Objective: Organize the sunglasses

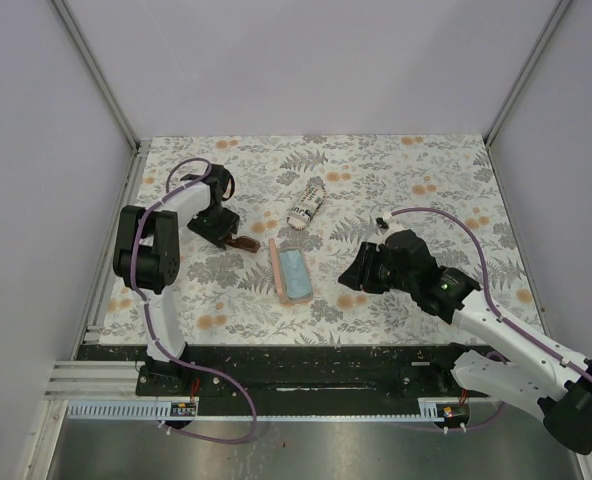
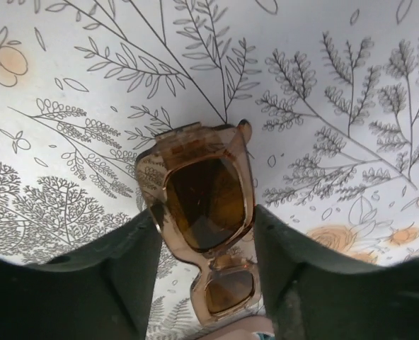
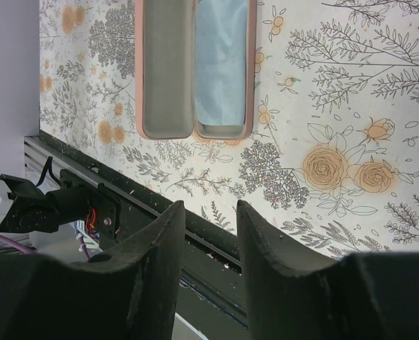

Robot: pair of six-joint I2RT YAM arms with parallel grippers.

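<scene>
Floral tabletop (image 1: 426, 170) carries the brown sunglasses (image 2: 206, 198) in its left half, near the open pink case (image 3: 140, 85). The left gripper (image 2: 209, 227) straddles the frame with its jaws partly apart; whether they already pinch it cannot be told. A gentle squeeze on the rims, not the lenses, seems best. The right gripper (image 3: 209, 209) hovers half open, empty.
</scene>
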